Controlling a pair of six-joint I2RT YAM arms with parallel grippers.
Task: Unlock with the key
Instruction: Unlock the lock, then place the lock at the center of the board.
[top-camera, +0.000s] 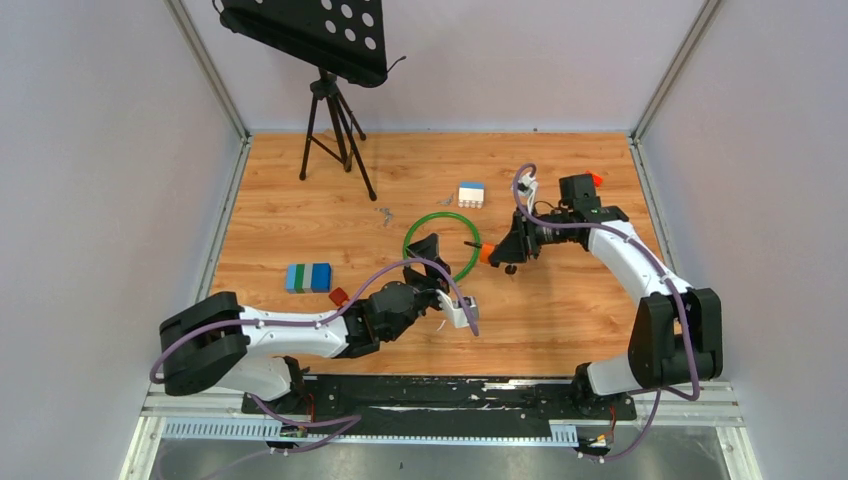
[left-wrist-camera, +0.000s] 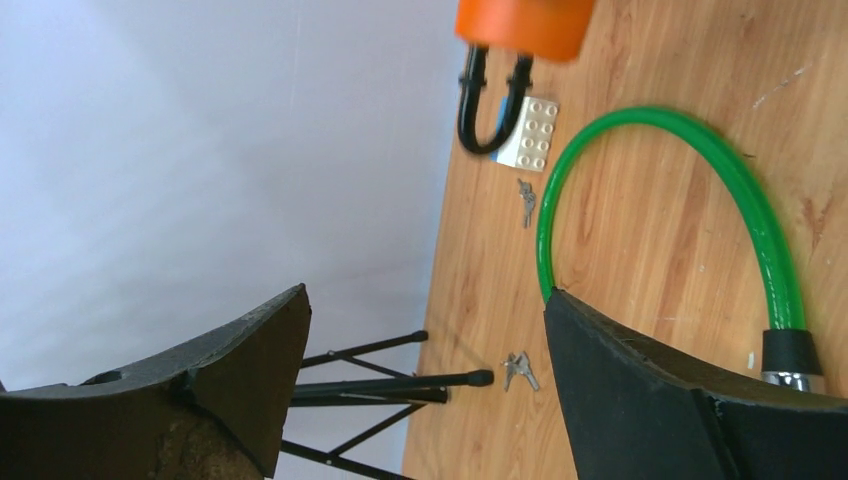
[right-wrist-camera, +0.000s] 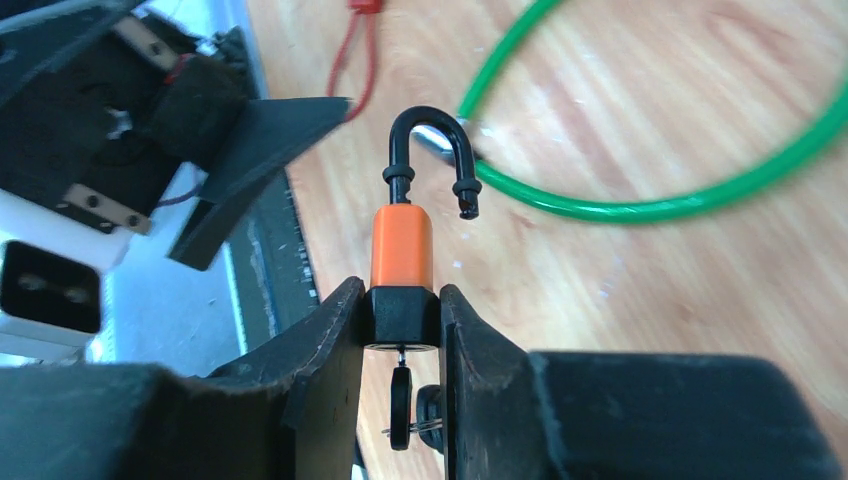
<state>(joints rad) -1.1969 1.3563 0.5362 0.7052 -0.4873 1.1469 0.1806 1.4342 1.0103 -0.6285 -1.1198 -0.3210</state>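
Black fingers of the right gripper (right-wrist-camera: 401, 300) fill the foreground of the right wrist view, closed snugly on the dark base of an orange padlock (right-wrist-camera: 402, 245), which sticks out straight ahead of the fingertips. Behind the fingertips, back toward the palm, a key (right-wrist-camera: 400, 395) sits in the bottom of the lock with a small ring hanging from it. At the far end, the shackle (right-wrist-camera: 430, 125) has one leg seated in the body and the other hanging free beside it, clear of its hole.

Beyond the shackle lies a green cable (right-wrist-camera: 640, 205) looped on the wood, not threaded through the lock. The left gripper (left-wrist-camera: 425, 295) is spread wide and holds nothing. From its own camera the lock hangs ahead of and above its fingertips, apart from them, with some loose keys (left-wrist-camera: 519, 370) and a white brick (left-wrist-camera: 528, 133) on the table further out.

Judging by the free shackle leg and the key in the lock, the unlocking looks done or all but done. What remains is probably just putting the lock down: the right gripper would need to carry it away and set it down, and the empty left one isn't needed.
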